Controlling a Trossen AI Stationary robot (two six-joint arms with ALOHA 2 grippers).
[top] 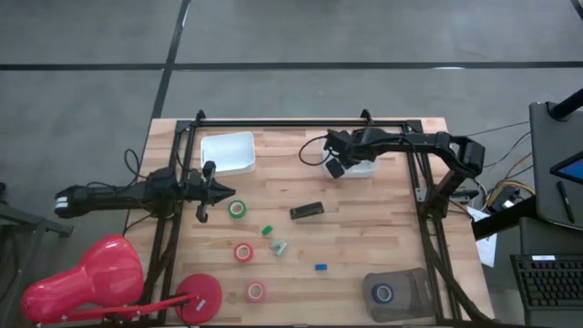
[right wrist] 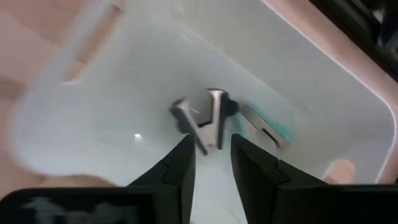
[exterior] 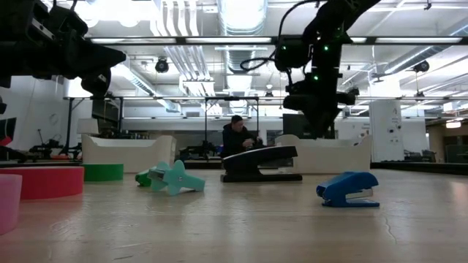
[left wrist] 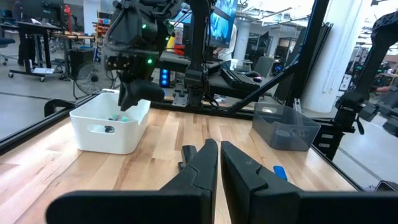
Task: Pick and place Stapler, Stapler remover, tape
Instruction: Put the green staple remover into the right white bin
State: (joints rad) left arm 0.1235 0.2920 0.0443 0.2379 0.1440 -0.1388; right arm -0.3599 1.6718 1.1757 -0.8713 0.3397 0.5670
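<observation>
The right gripper point(right wrist: 210, 155) hangs open over a white bin point(right wrist: 93, 124), letting go. Inside lies maybe a stapler remover point(right wrist: 208, 121).

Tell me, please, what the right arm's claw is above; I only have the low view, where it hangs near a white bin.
Observer: From overhead, the right claw is over the white bin at the table's back edge, not beside it.
Operator: Is it carrying anything?
Observer: No. Its wrist view shows the claw open, with a dark staple remover and a teal staple remover in the bin beyond its fingertips.
Operator: And where is the left arm?
Observer: The left claw hovers beside the green tape roll, and the black stapler lies alone at mid-table.
</observation>
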